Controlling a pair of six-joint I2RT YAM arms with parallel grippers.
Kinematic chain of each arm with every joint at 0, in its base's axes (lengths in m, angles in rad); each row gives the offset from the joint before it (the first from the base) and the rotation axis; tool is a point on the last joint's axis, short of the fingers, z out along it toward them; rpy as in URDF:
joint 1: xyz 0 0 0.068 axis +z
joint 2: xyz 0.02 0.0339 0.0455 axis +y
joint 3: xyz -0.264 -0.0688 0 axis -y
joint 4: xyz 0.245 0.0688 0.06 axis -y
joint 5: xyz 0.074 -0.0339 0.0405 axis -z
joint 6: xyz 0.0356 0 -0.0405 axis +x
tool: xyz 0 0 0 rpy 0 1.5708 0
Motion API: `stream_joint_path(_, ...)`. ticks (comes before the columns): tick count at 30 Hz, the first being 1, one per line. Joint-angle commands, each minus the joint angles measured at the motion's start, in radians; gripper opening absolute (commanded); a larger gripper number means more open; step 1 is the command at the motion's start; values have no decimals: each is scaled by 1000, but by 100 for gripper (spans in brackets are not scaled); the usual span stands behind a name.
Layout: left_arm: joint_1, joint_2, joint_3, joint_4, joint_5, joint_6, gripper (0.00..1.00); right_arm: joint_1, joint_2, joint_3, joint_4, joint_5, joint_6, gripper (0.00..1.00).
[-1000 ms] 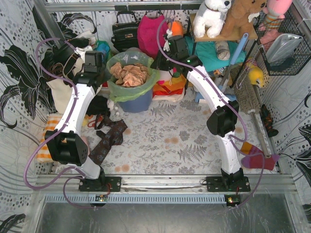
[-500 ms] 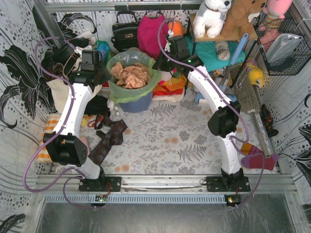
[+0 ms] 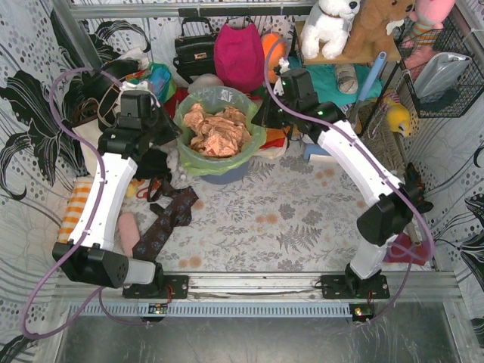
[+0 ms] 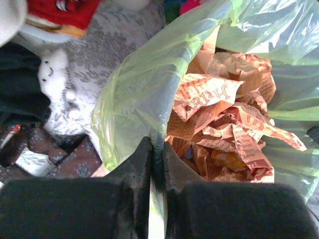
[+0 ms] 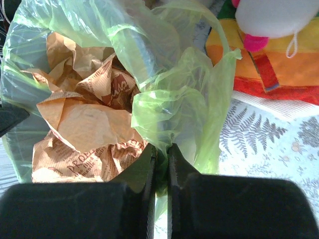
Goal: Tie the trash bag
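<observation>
The trash bag is thin lime-green plastic, its mouth open over crumpled brown printed paper. It stands at the back of the table between both arms. My left gripper is shut on the bag's left rim; the film runs down between its black fingers. My right gripper is shut on a bunched fold of the right rim, pinched at its fingertips. The bag's lower part is hidden inside a blue-grey bin.
The blue-grey bin shows under the bag's rim. Behind it stand a pink bag and a black handbag. Dark cloth strips lie front left. A striped orange cloth lies right of the bag, a small white plush left.
Both arms and the bag's mouth have shifted to the right and slightly nearer. The right gripper has closed on the bag's right rim. The left gripper keeps its hold.
</observation>
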Motion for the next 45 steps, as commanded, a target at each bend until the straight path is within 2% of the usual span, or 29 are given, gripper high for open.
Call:
stream_joint_path(1,-91,-36,-12,68,106,-10,0,20,-142,-82,85,-65,10,0)
stream_joint_path(9,-274,-37,-11,39,88,-41,0,21,-386,-303,34,7,13,0)
stream_joint_path(18,-474,-42,-20,31,87,-119,0,20,-621,-432,-159,35,20,0)
stream_joint_path(26,-614,-62,-72,20,98,-176,0,21,-739,-508,-292,32,25,0)
stream_joint_path(37,-681,-146,-184,38,83,-236,0,21,-803,-601,-311,25,47,0)
stream_joint_path(45,-682,-183,-150,-21,66,-261,0,21,-782,-582,-296,10,50,0)
